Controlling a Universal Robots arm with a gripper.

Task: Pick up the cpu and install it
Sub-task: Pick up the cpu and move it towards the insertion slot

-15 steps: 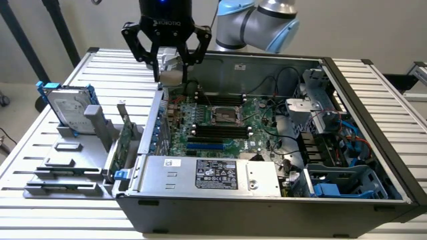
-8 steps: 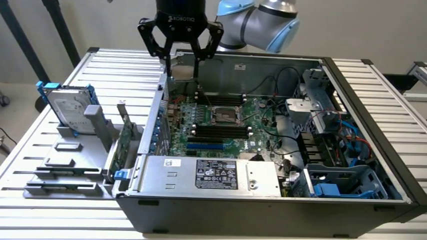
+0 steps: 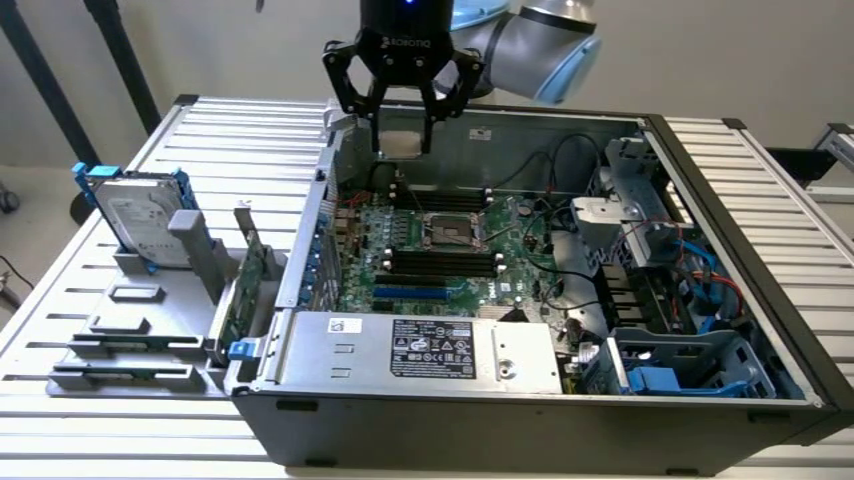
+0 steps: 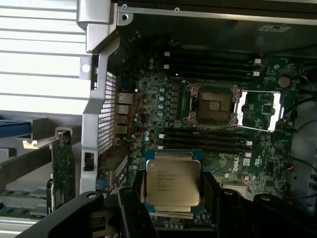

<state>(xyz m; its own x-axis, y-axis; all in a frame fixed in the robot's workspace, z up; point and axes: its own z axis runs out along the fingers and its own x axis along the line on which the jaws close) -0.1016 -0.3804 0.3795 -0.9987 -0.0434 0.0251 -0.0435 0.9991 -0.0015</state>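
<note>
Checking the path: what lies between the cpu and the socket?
In the wrist view, a bank of black memory slots lies between the cpu, held in the jaws, and the socket.

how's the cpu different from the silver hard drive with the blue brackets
Size: the cpu is a small square chip, while the hard drive is a far larger rectangle with blue brackets.
Place: the cpu is clamped in the gripper over the open computer case. The hard drive stands on edge in a grey holder outside the case, at the exterior view's left.
Both have silver-grey metal faces.
</note>
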